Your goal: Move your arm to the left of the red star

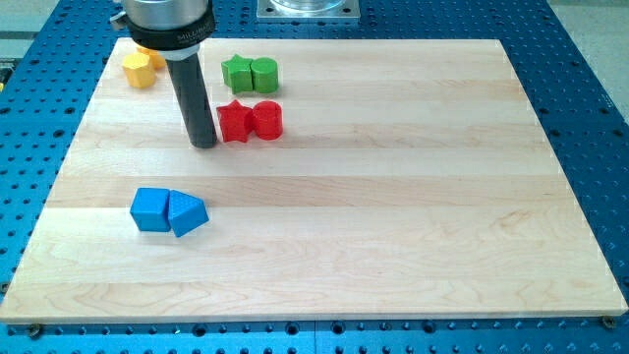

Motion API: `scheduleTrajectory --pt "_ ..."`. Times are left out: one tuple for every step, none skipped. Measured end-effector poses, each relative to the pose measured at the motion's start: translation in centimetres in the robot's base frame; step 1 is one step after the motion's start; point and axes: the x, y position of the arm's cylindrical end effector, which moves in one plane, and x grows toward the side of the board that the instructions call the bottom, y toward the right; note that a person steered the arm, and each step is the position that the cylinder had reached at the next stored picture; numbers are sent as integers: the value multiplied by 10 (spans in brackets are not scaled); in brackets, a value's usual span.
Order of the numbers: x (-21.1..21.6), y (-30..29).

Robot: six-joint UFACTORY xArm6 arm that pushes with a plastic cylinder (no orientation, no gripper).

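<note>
The red star (234, 122) lies on the wooden board in the view's upper left, touching a red cylinder (267, 119) on its right. My tip (203, 145) stands just left of the red star, very close to it or touching its left edge; the dark rod rises from there to the view's top.
A green star (237, 74) and a green cylinder (263, 73) sit above the red pair. Yellow blocks (141, 69) lie at the top left, partly behind the arm. A blue cube (150, 209) and a blue wedge (186, 213) lie at lower left. The board's left edge (59, 177) is near.
</note>
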Motion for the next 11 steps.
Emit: scheduleTrajectory --pt "0 0" --pt "-10 -2" --pt "-37 -2" --pt "-37 -2" --pt "-23 -9" --pt "-14 -16" --pt "-14 -17" --pt "-14 -18" --pt "-14 -18" --pt "-14 -20" --pt "-44 -35"
